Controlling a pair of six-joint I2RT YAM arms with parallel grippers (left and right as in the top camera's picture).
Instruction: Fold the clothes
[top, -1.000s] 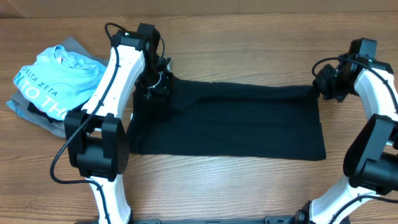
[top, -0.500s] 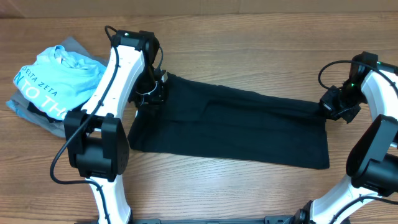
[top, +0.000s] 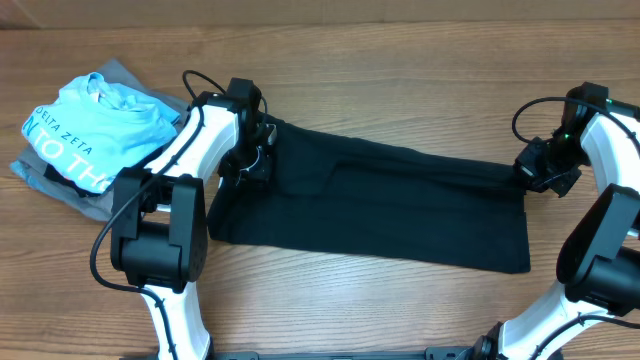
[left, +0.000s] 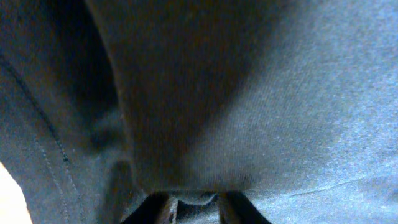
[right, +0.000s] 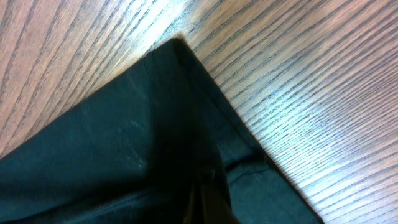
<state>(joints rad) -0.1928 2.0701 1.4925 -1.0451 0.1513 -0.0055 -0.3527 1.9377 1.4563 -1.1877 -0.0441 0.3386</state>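
Note:
The black T-shirt (top: 380, 210) lies on the table as a long folded band, slanting slightly down to the right. My left gripper (top: 256, 160) is at its upper left corner. In the left wrist view the black fabric (left: 280, 93) fills the frame, and my left gripper (left: 196, 208) is closing on a small fold of it. My right gripper (top: 540, 172) is at the shirt's upper right corner. In the right wrist view its fingers (right: 208, 193) are shut on the fabric (right: 112, 137) near that corner. The white neck label is hidden.
A light-blue tee with white lettering (top: 90, 125) lies on grey folded garments (top: 60, 190) at the far left. The wooden table (top: 400, 70) shows behind and in front of the shirt, and in the right wrist view (right: 298, 74).
My right gripper pulled the shirt's right corner toward the front, slanting the top edge. My left arm dropped lower, its gripper shifting slightly toward the front while still on the left corner.

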